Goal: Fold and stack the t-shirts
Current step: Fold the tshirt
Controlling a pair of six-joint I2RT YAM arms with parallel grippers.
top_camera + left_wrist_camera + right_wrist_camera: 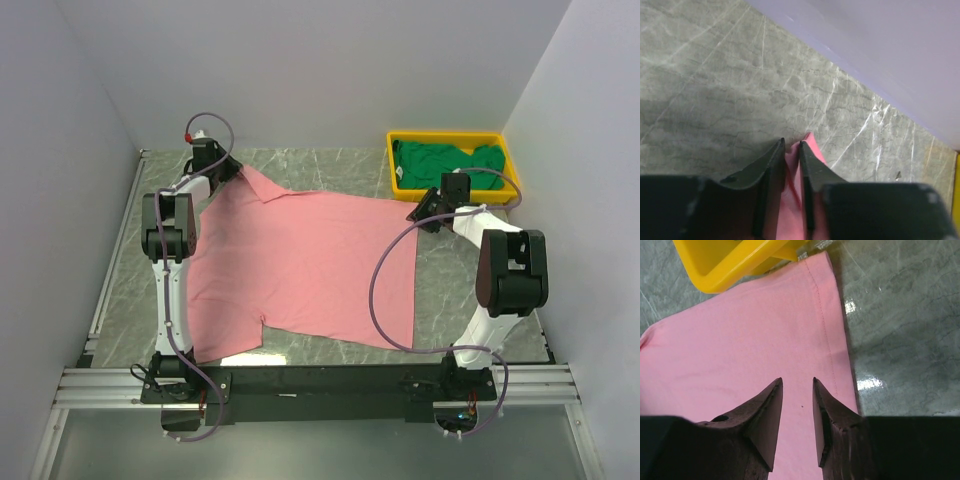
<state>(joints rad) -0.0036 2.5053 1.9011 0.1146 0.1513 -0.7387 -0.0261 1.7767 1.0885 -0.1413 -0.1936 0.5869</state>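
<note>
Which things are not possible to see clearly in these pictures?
- Top view: green shirt bunched in the yellow tray, sleeves hidden.
- Top view: the left arm covers the left edge of the pink shirt.
- Left wrist view: the left gripper hides most of it.

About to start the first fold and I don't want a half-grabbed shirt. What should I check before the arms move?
1. Left fingers on a far corner of the pink shirt: ok, cloth pinched between them.
2. Right fingers gripping the other far corner: not ok, apart over flat cloth.
3. Shirt spread flat: ok.
4. Green shirt out of the way: ok, inside the yellow tray.
5. Shirt free of the tray: cannot tell, its corner sits at the hem.
</note>
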